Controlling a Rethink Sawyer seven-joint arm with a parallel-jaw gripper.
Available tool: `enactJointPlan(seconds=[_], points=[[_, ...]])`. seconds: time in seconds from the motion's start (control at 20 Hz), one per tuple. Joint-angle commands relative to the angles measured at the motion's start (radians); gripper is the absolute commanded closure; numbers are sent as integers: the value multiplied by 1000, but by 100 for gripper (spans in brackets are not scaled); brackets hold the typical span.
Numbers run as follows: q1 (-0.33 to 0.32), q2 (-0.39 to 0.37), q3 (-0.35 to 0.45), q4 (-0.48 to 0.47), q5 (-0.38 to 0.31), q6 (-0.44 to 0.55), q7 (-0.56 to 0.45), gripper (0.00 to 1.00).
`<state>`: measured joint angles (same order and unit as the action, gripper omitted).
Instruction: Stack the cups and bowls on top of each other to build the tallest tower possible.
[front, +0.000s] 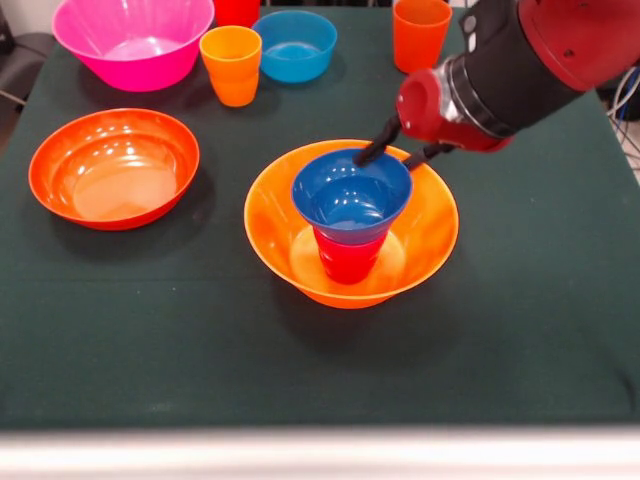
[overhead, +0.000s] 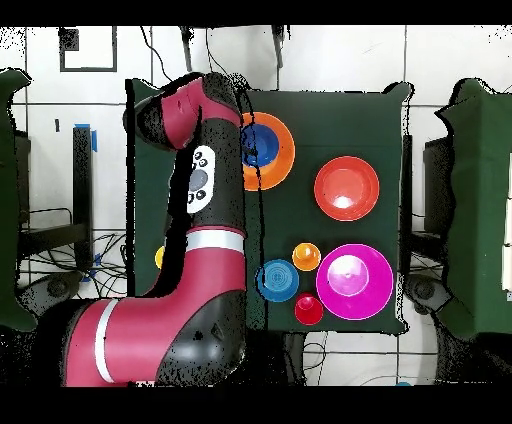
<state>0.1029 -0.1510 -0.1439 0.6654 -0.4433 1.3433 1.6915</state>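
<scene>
The tower stands mid-table in the front view: a big yellow-orange bowl (front: 420, 235) holds a red cup (front: 347, 258) with a small dark blue bowl (front: 345, 200) on top. It also shows in the overhead view (overhead: 280, 150), partly under the arm. My gripper (front: 388, 157) comes in from the upper right and is open. Its fingers straddle the blue bowl's far rim, one inside and one outside. The arm hides the gripper in the overhead view.
A wide orange-red bowl (front: 113, 165) sits left of the tower. At the far side stand a big pink bowl (front: 133, 40), an orange-yellow cup (front: 231, 65), a light blue bowl (front: 294, 45), a red cup (front: 237, 10) and an orange cup (front: 420, 32).
</scene>
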Motion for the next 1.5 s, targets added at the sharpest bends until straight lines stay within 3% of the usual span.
enactJointPlan(seconds=[0.05, 0.45, 0.9, 1.05, 1.25, 1.5], points=[[23, -51, -7, 11, -23, 113, -28, 0], [17, -82, 1, 71, 22, 100, -8, 0], [-14, -146, 55, 227, 100, -8, 7, 0], [-56, -193, 111, 361, 185, -107, 6, 0], [-130, -323, 211, 652, 330, -303, -47, 0], [-169, -485, 260, 919, 417, -413, -114, 0]])
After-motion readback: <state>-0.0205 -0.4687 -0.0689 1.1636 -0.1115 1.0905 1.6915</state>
